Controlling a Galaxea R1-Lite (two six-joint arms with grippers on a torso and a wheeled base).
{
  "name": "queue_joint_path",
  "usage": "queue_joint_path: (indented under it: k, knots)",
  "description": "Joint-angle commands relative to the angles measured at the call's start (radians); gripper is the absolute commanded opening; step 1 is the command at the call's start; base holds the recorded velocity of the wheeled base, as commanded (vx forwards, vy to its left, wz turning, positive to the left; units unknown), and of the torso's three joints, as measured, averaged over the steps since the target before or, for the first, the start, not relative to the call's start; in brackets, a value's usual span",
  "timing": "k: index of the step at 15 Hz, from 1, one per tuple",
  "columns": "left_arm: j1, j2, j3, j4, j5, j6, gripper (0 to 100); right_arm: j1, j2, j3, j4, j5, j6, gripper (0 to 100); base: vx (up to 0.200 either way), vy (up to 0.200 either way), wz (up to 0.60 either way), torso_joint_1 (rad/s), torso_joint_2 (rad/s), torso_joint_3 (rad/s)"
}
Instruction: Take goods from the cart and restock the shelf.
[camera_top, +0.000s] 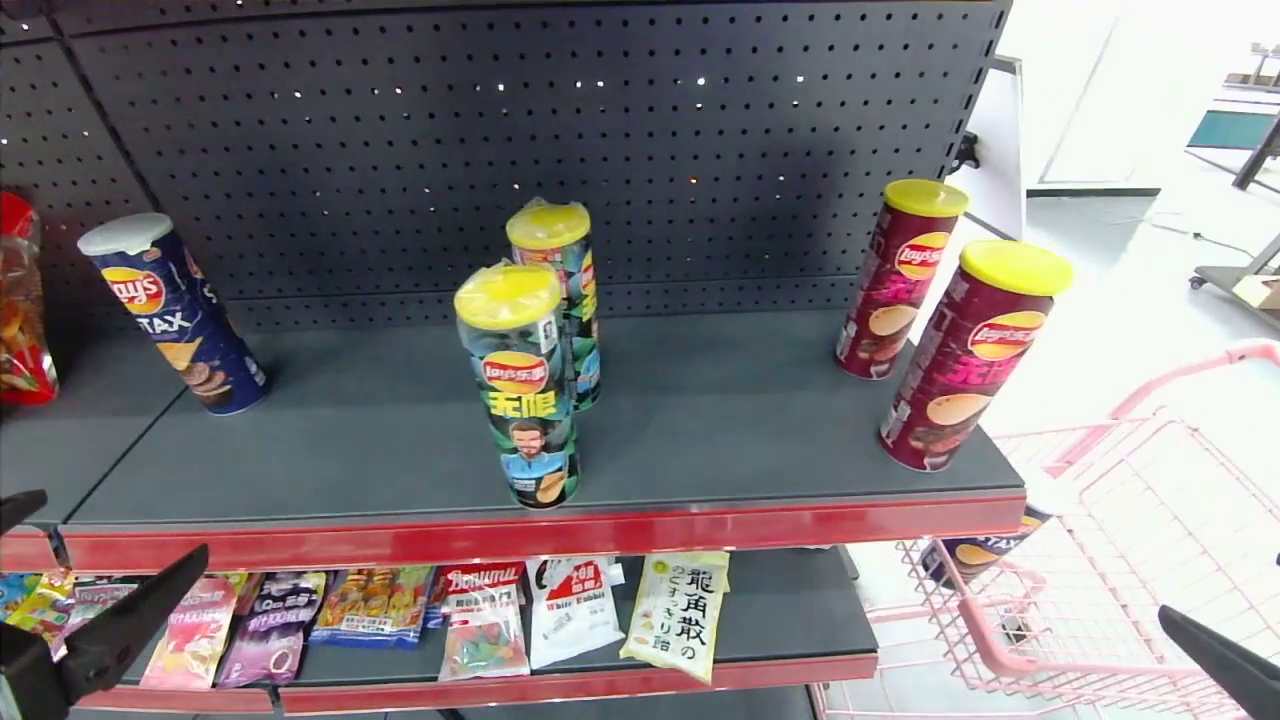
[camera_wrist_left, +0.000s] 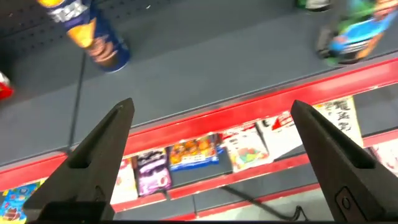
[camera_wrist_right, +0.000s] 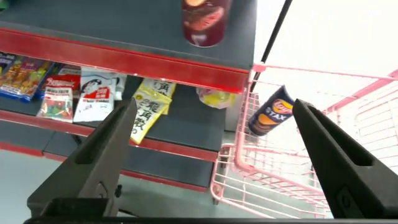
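Ahead, we face the shelf (camera_top: 540, 535), whose upper board carries five upright cans. A blue can (camera_top: 175, 315) stands at 9 o'clock in the head view, and two green cans stand one behind the other near the centre, the front green can (camera_top: 520, 390) and the rear green can (camera_top: 560, 300). Two maroon cans stand at 2 o'clock, the nearer maroon can (camera_top: 965, 360) close to the board's corner and the farther maroon can (camera_top: 900, 280) behind it. A red bag (camera_top: 20, 300) sits at the far 9 o'clock edge, and snack packets (camera_top: 480, 620) line the lower board at 6 o'clock. The pink cart (camera_top: 1180, 375) stands at 4 o'clock, just beside the shelf's end. Inside it leans the blue can in the cart (camera_wrist_right: 272, 112), with its long axis slanted, neither upright nor flat, and its logo end higher. From the head view the upper board's red corner covers that upper end. The left gripper (camera_wrist_left: 211, 104) hangs at 8 o'clock before the shelf edge, its fingers spread wide and holding nothing. The right gripper (camera_wrist_right: 214, 102) sits at 4 o'clock by the cart, its fingers likewise spread and bare.
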Motion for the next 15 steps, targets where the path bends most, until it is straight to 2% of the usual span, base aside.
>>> queue_joint_path:
  k: [1, 4, 6, 8, 10, 13, 15]
  knots:
    - [0.000, -0.027, 0.011, 0.002, 0.001, 0.007, 100, 0.000, 0.013, 0.000, 0.000, 0.000, 0.000, 100, 0.000, -0.200, 0.00, -0.002, 0.01, 0.007]
    - [0.000, -0.039, 0.035, 0.005, 0.005, 0.012, 100, 0.000, 0.025, 0.000, 0.000, 0.000, 0.000, 100, 0.000, -0.200, 0.00, 0.001, 0.00, 0.001]
    - [0.000, -0.033, 0.032, 0.005, 0.007, 0.018, 100, -0.003, 0.036, -0.003, -0.003, -0.001, 0.000, 100, 0.000, 0.000, 0.00, 0.000, 0.00, 0.000]
    - [0.001, -0.035, 0.032, 0.005, 0.007, 0.061, 100, -0.003, 0.048, -0.004, -0.005, -0.001, -0.001, 100, 0.000, 0.000, 0.00, 0.000, 0.00, 0.000]
    - [0.001, -0.035, 0.034, 0.005, 0.007, 0.069, 100, -0.003, 0.049, -0.004, -0.006, -0.001, -0.001, 100, 0.000, 0.000, 0.00, 0.000, 0.00, 0.000]
    - [0.003, -0.033, 0.039, 0.005, 0.007, 0.069, 100, -0.001, 0.049, -0.004, -0.005, -0.001, -0.001, 100, -0.200, 0.000, 0.00, 0.005, 0.00, 0.001]
    - [0.001, -0.039, 0.049, 0.005, 0.007, 0.070, 100, -0.001, 0.049, -0.004, -0.005, -0.001, -0.003, 100, 0.000, 0.000, 0.00, 0.000, 0.00, 0.000]
